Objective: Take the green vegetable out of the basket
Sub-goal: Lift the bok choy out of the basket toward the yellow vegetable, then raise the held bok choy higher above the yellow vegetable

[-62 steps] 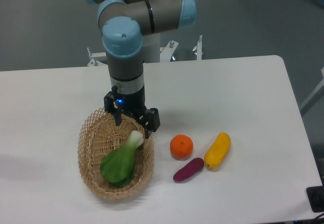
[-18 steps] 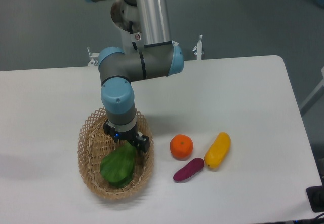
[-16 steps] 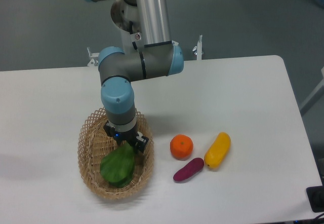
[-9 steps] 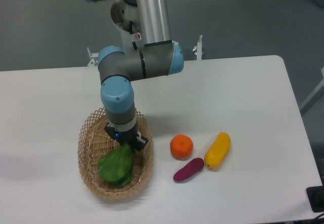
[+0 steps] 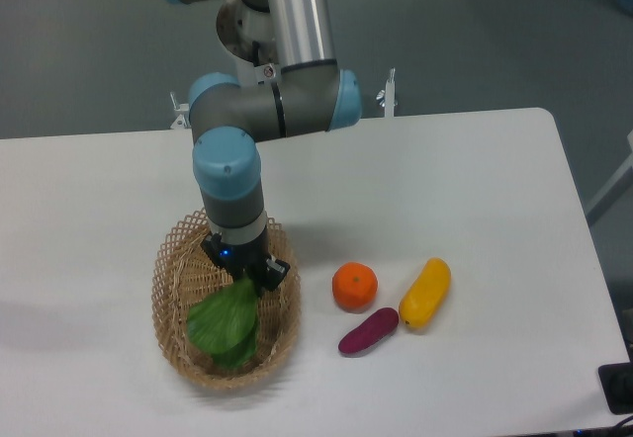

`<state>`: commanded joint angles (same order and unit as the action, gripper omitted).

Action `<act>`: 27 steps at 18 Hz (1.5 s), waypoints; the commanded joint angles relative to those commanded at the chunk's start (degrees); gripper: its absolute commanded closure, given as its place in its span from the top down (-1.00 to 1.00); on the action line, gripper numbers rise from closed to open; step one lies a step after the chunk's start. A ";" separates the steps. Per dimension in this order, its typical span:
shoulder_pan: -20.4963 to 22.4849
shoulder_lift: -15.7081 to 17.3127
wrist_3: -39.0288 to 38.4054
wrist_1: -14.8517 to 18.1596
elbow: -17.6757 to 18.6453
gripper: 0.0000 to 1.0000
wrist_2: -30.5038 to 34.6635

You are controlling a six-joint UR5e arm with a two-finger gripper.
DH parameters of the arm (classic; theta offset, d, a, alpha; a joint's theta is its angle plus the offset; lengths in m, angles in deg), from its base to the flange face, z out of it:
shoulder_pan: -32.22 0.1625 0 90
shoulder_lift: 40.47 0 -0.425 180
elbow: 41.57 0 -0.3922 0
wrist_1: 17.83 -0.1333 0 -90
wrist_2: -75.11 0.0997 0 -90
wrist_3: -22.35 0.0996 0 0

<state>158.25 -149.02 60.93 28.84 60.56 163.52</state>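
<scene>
Looking down from the fixed camera, the one view here, the basket [image 5: 174, 289] serves as the landmark: an oval of tan wicker with a looped openwork rim, lying on the white table [image 5: 475, 190] toward its near left part.

Above the basket's far right rim the arm descends, its blue-capped wrist joint just beyond the rim and the black gripper [image 5: 247, 279] hanging over the right half of the basket's inside. Its fingers are drawn in close on the upper end of the green vegetable [image 5: 223, 323], whose pale stalk is hidden between them, so only the broad dark green leaf shows. That leaf hangs down and toward the near left from the pincer, spread over the middle of the basket. Whether the leaf's lower edge touches the wicker floor or hangs clear of it cannot be told from this angle.

Outside the basket, to its right, three other pieces lie on the table. An orange [image 5: 354, 287] sits nearest, close beside the right rim. A purple eggplant-shaped piece [image 5: 368, 331] lies right of the basket and a little nearer the front edge, slanted, just below the orange. A yellow oblong piece [image 5: 425, 293] lies farthest right, its lower end touching or almost touching the purple piece's upper end.
</scene>
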 joint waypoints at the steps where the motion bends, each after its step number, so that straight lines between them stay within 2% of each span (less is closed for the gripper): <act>1: 0.52 0.09 0.44 0.17 -0.35 -0.10 0.00; 2: 2.62 1.83 2.88 0.52 -1.40 -0.10 -0.61; 6: 7.99 3.60 8.76 0.62 -1.67 -0.10 -3.07; 13: 17.39 4.92 23.62 5.44 -1.76 -0.10 -3.25; 17: 22.49 5.01 31.53 5.80 -1.85 -0.10 -3.25; 21: 25.66 5.62 38.22 7.46 -1.76 -0.10 -3.86; 23: 26.72 6.68 39.20 9.40 -2.02 -0.10 -4.39; 27: 27.25 6.95 40.87 9.84 -2.20 -0.10 -4.39</act>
<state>185.50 -142.07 101.80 38.69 58.36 159.13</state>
